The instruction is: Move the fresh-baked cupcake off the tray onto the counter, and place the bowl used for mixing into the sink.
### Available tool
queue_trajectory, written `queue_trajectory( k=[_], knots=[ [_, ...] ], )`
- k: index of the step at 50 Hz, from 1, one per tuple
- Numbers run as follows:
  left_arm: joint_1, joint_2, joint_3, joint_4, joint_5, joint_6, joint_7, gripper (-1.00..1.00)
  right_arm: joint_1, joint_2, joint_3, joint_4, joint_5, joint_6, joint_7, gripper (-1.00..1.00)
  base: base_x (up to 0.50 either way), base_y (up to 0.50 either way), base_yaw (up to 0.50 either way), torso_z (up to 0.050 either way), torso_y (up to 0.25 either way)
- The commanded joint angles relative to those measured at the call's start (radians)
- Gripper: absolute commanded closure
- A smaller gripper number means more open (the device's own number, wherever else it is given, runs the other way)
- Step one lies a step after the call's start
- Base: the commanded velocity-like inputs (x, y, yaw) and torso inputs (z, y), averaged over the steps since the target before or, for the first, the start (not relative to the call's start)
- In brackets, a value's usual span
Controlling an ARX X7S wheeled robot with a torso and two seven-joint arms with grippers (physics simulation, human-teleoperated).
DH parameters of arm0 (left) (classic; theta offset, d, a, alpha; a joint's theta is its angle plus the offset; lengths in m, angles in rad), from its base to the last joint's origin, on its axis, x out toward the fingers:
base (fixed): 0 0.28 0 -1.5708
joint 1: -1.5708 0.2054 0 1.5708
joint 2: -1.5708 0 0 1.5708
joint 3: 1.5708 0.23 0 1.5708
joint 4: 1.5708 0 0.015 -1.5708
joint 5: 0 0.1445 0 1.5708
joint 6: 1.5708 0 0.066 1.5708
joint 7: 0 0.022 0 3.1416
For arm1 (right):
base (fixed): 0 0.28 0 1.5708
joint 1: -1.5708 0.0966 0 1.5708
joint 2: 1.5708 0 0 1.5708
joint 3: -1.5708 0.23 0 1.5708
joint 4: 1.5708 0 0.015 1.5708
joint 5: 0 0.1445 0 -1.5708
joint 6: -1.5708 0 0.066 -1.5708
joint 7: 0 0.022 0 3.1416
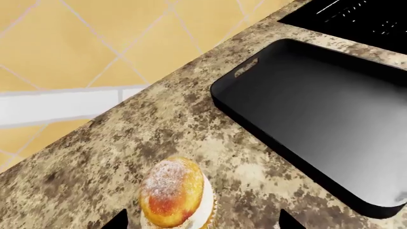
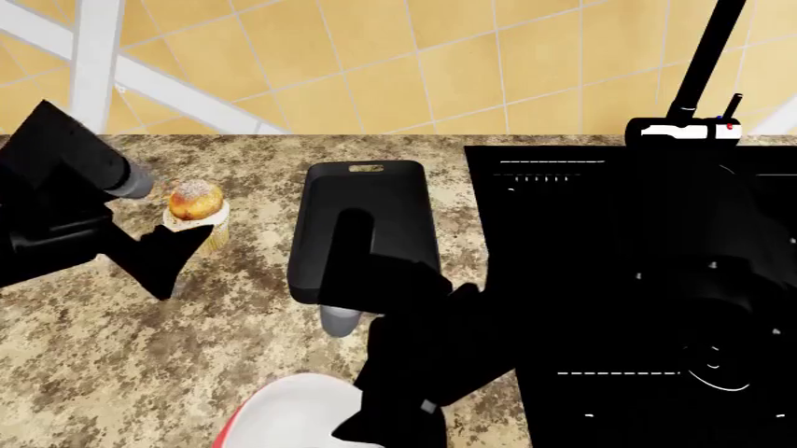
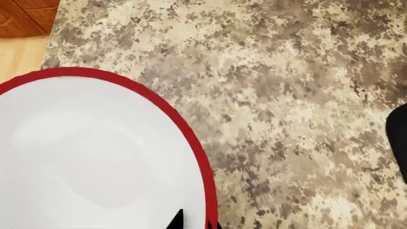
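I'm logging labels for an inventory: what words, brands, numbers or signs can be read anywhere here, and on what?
None: no readable text in any view.
Small cupcake with golden-orange top: no label.
Flat black rectangular tray: no label.
Round white-and-red bowl: no label.
Glossy black sink: plain white lines only.

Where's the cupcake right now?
In the head view, the cupcake stands on the counter, left of the empty tray, by the left pincer.

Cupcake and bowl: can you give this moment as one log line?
cupcake: on counter, off tray | bowl: on counter, right gripper at rim | sink: no bowl
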Motion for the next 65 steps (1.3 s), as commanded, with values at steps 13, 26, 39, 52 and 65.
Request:
queue_trajectory(
  k=[13,26,39,52,65],
  knots=[
    [0.137,-0.306,-0.296,0.306,-0.346,0.397,-0.208,-1.0,0.036,0.127,0.087,-0.015,-0.046,-0.067,0.074,1.0,0.0,0.0,0.0,0.0,0.0],
    [0.214,-0.345,-0.314,0.339,-0.314,0.552,-0.256,-1.0,0.099,0.213,0.144,-0.009,-0.04,-0.072,0.105,1.0,0.0,0.0,0.0,0.0,0.0],
    [0.221,-0.307,-0.313,0.359,-0.275,0.574,-0.266,-1.0,0.115,0.323,0.175,0.009,-0.046,-0.068,0.145,1.0,0.0,0.0,0.0,0.0,0.0],
    [0.315,-0.315,-0.332,0.334,-0.239,0.729,-0.348,-1.0,0.077,0.441,0.218,0.022,-0.055,-0.113,0.226,1.0,0.0,0.0,0.0,0.0,0.0],
    [0.425,-0.33,-0.334,0.327,-0.217,0.882,-0.429,-1.0,0.031,0.601,0.285,0.018,-0.005,-0.163,0.311,1.0,0.0,0.0,0.0,0.0,0.0]
  ],
)
